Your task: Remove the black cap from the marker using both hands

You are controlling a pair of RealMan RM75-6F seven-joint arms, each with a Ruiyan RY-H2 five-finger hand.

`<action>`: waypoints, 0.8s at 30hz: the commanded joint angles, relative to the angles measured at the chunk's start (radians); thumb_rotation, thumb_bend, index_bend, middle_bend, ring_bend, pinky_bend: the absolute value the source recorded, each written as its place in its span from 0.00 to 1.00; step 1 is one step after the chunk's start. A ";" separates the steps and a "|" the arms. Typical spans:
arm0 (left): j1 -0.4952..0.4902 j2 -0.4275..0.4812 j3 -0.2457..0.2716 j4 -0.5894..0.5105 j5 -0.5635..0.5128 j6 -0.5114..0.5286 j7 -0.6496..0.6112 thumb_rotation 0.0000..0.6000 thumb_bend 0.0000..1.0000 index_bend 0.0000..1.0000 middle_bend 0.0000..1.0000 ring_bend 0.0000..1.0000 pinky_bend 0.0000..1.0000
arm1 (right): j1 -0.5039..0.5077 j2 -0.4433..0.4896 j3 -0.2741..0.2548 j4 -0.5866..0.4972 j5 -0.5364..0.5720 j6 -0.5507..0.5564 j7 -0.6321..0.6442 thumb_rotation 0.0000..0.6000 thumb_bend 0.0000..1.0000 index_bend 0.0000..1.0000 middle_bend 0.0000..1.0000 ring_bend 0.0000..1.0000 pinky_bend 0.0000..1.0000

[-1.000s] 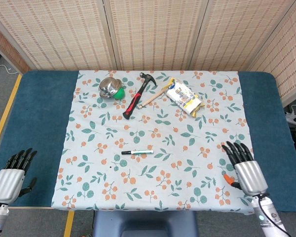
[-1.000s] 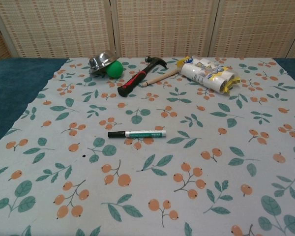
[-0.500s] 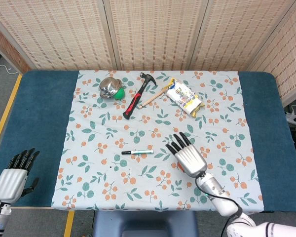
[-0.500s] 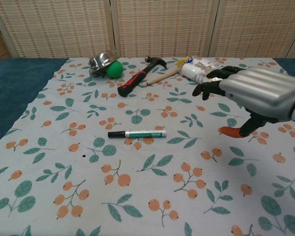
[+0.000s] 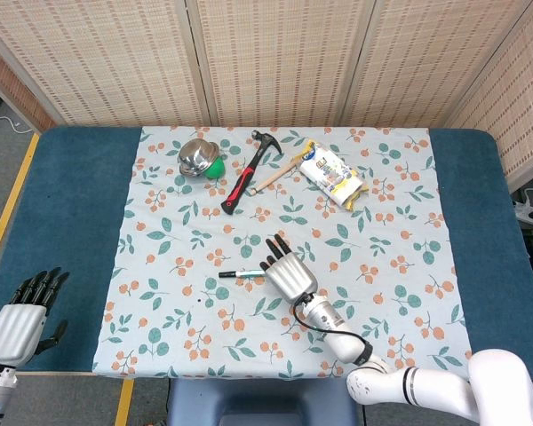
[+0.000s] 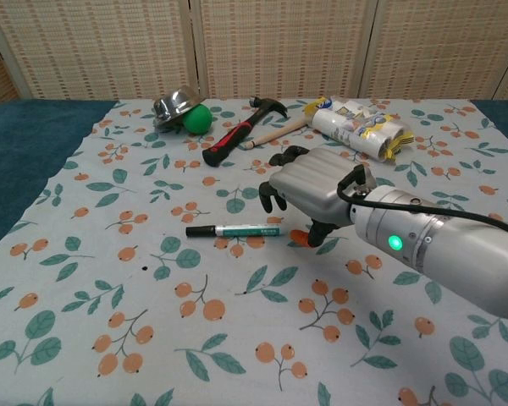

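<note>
The marker lies flat on the floral cloth, black cap pointing left. The right hand hovers at its capless end, fingers apart, apparently empty; the left hand waits open, well apart. A careless descent could roll the marker away.

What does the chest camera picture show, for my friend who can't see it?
The robot's right hand hovers with fingers spread just above the right end of a marker, whose black cap points left on a cloth printed with leaves and berries. Farther back lie a metal bowl over a green ball, a hammer and a snack bag.
</note>
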 commanded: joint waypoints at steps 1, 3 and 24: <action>-0.001 -0.001 0.000 -0.002 -0.002 -0.003 0.003 1.00 0.41 0.00 0.00 0.00 0.11 | 0.041 -0.056 0.008 0.062 0.026 -0.012 0.009 1.00 0.29 0.35 0.37 0.05 0.00; -0.002 -0.001 0.000 -0.003 -0.004 -0.003 0.004 1.00 0.41 0.00 0.00 0.00 0.11 | 0.057 -0.077 0.008 0.084 0.033 -0.009 0.008 1.00 0.30 0.36 0.37 0.05 0.00; -0.006 0.013 0.005 -0.006 -0.012 -0.020 -0.018 1.00 0.42 0.00 0.00 0.00 0.11 | 0.132 -0.172 -0.004 0.196 0.128 0.027 -0.057 1.00 0.31 0.41 0.40 0.10 0.00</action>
